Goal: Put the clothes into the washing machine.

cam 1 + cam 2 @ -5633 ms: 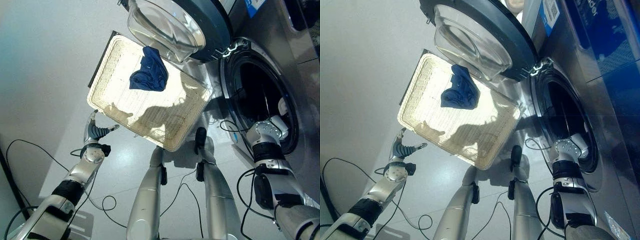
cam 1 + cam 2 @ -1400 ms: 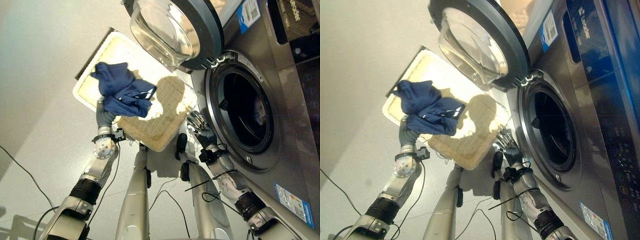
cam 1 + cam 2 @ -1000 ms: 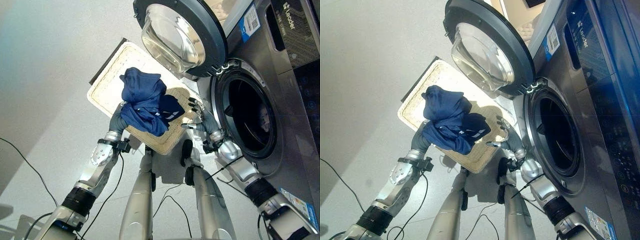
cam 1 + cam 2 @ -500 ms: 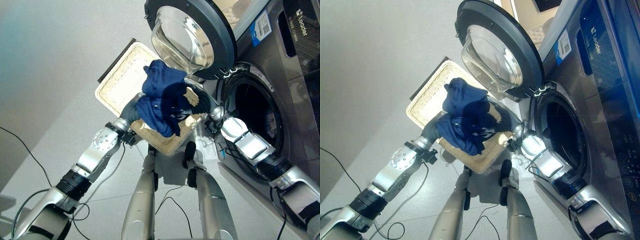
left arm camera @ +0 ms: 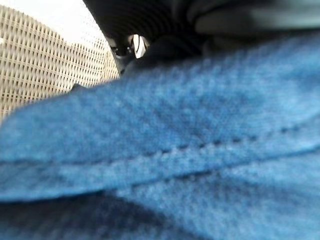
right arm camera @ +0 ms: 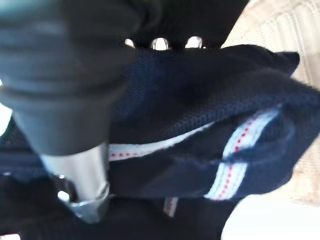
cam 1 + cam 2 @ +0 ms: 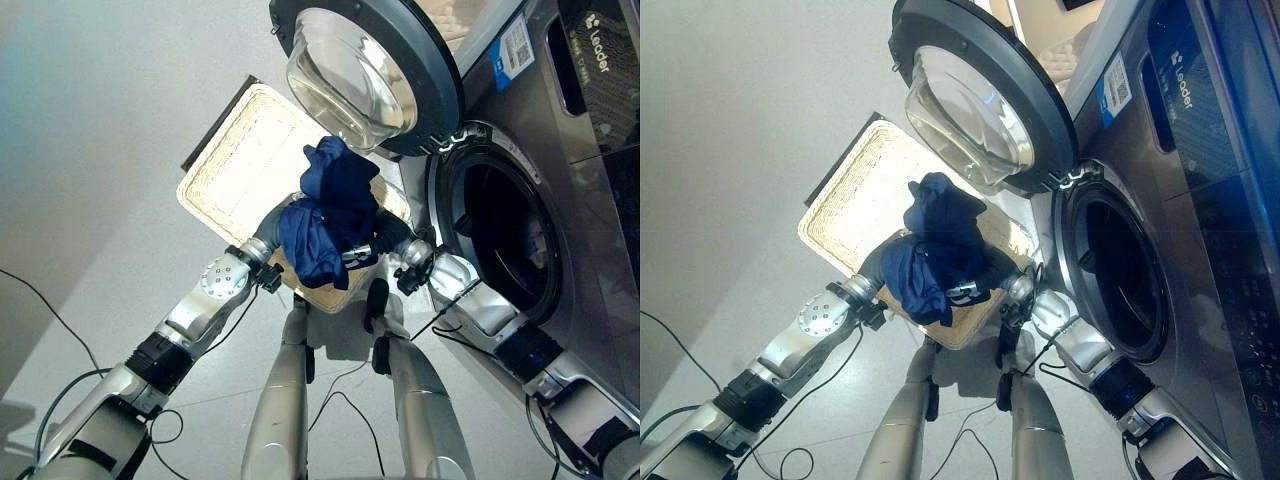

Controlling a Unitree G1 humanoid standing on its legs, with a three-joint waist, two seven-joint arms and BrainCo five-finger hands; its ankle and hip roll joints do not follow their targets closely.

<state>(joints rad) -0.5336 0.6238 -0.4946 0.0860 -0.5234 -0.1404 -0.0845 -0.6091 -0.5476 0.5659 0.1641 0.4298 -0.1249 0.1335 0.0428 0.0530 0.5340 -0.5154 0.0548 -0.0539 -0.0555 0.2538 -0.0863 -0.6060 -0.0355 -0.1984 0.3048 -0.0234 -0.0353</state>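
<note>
One grey front-loading washing machine (image 7: 590,150) stands with its round glass-centred door (image 7: 365,70) swung wide and its dark drum (image 7: 505,235) exposed. Beside it, on the pale floor (image 7: 90,150), lies one flat cream woven basket (image 7: 235,165). One bundled navy garment with white red-stitched trim (image 7: 328,215) is lifted above the basket, near the drum opening, between both hands. The left hand (image 7: 266,232) and right hand (image 7: 385,243) are buried in cloth; the left fingers clutch it; whether the right fingers do I cannot tell.
</note>
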